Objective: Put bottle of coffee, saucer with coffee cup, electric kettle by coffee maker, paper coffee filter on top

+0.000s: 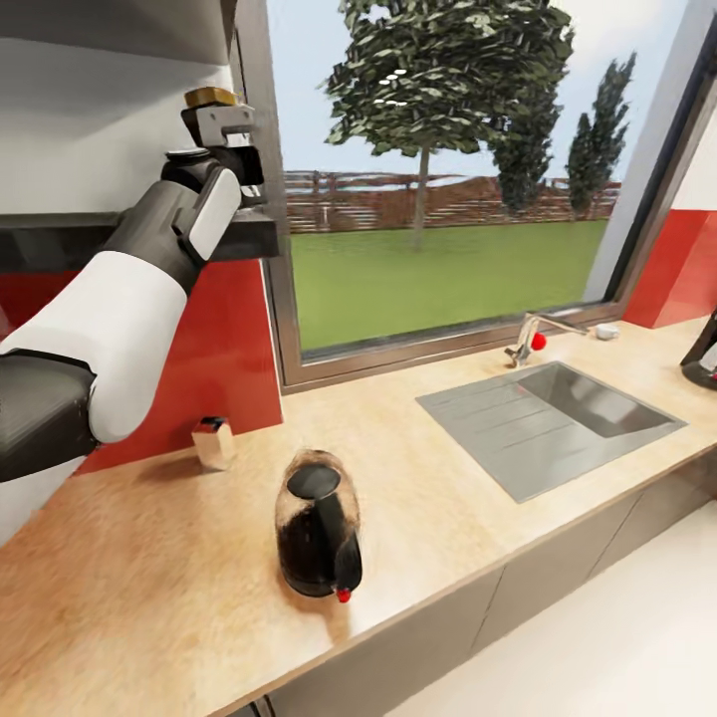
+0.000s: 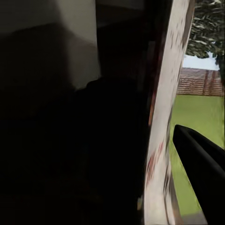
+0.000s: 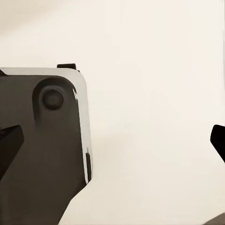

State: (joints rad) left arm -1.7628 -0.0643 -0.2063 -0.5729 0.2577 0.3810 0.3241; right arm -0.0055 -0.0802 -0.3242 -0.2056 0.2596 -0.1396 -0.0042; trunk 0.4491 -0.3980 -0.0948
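My left arm reaches up to the dark kitchen shelf [image 1: 60,244] beside the window. The left gripper [image 1: 221,129] is at the bottle of coffee, whose yellow lid [image 1: 210,97] shows just above it. In the left wrist view a dark rounded shape [image 2: 112,136] lies ahead of one black finger [image 2: 199,171]; the grip itself is too dark to read. The electric kettle [image 1: 319,533] stands on the kitchen countertop [image 1: 149,578] near its front edge. The coffee maker [image 1: 703,354] shows at the far right. My right gripper [image 3: 112,140] hangs open over pale floor.
A steel sink [image 1: 553,418] with a faucet [image 1: 528,342] is set into the counter under the window. A small white box with a dark top [image 1: 212,441] stands by the red wall. A grey-and-white part [image 3: 44,140] of my own body shows at the left of the right wrist view.
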